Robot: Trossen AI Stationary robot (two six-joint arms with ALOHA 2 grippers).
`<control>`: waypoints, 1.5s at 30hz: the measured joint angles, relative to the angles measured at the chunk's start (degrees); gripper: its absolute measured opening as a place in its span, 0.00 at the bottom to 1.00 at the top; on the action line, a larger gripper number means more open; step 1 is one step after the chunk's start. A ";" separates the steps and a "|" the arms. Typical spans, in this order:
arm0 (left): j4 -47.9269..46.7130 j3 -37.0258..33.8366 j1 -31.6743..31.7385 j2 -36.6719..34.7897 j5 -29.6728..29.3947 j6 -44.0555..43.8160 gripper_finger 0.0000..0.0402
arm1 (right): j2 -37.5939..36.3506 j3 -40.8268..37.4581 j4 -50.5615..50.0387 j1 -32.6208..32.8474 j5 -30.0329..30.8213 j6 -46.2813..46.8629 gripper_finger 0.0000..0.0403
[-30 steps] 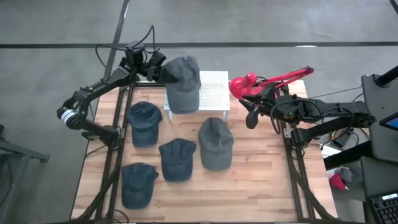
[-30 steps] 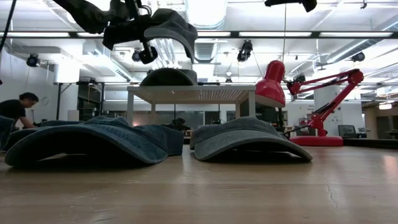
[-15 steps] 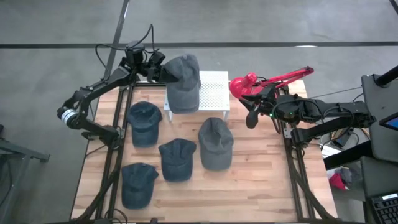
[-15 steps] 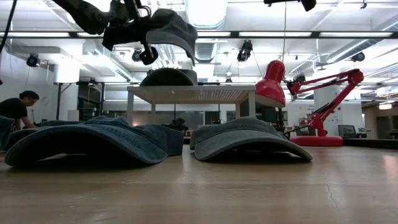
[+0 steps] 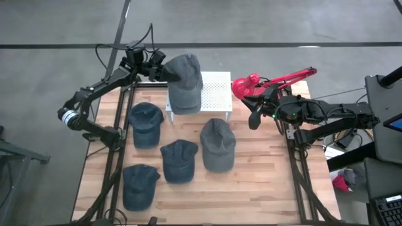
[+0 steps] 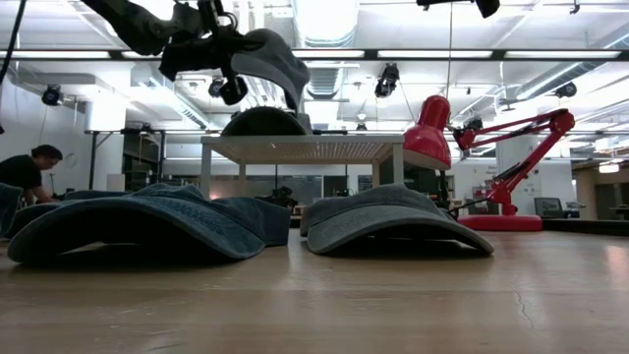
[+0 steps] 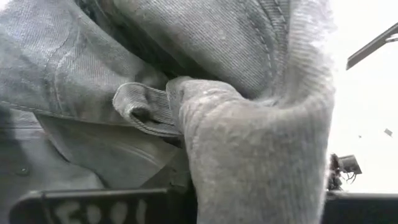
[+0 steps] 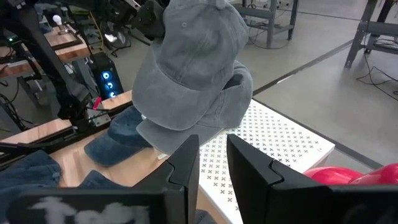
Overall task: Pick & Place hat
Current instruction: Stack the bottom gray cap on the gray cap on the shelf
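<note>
The left claw [image 5: 162,70] is gripping the grey hat [image 5: 184,81] by its back edge, over the white stand [image 5: 215,91].

red desk lamp [image 5: 271,83] beside white perforated stand [image 5: 215,94], wooden table [image 5: 264,182]

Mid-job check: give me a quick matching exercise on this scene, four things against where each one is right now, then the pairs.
Things:
1. grey hat
2. red lamp
3. white stand
4. left gripper

Places:
A. far centre of the table, under a hat
B. at the hat's back edge, above the stand's left end
C. draped over the stand's left side
D. far right of the table, beside the stand

Pairs: 1-C, 2-D, 3-A, 4-B
</note>
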 joint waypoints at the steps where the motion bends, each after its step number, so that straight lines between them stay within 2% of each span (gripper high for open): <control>1: -0.32 0.00 0.10 0.00 0.02 -0.09 0.22 | 0.00 0.00 0.00 0.00 0.00 0.00 0.21; 9: -0.46 0.00 0.75 0.00 1.47 -3.65 0.23 | 0.00 0.00 0.03 0.00 0.00 -0.01 0.23; 15: -0.46 0.00 0.84 -0.02 1.51 -3.77 0.23 | 0.00 0.00 0.36 0.00 0.00 0.00 0.20; 19: -0.46 0.00 0.82 -0.02 1.51 -3.77 0.23 | 1.20 0.00 4.00 -0.02 0.10 -0.74 0.18; 26: -0.46 0.00 0.82 -0.07 1.53 -3.84 0.23 | 8.13 1.14 14.27 -1.49 0.11 -13.59 0.19; 32: -0.46 0.00 0.82 -0.21 1.53 -3.86 0.23 | 14.75 4.72 14.08 -8.03 0.02 -13.74 0.17; 40: -0.46 0.00 0.82 -0.33 1.55 -3.92 0.23 | 22.27 13.60 8.86 -17.30 -17.21 -14.23 0.24; 45: -0.46 0.00 0.82 -0.44 1.55 -3.90 0.23 | 27.78 20.88 1.63 -21.27 -22.39 -14.84 0.34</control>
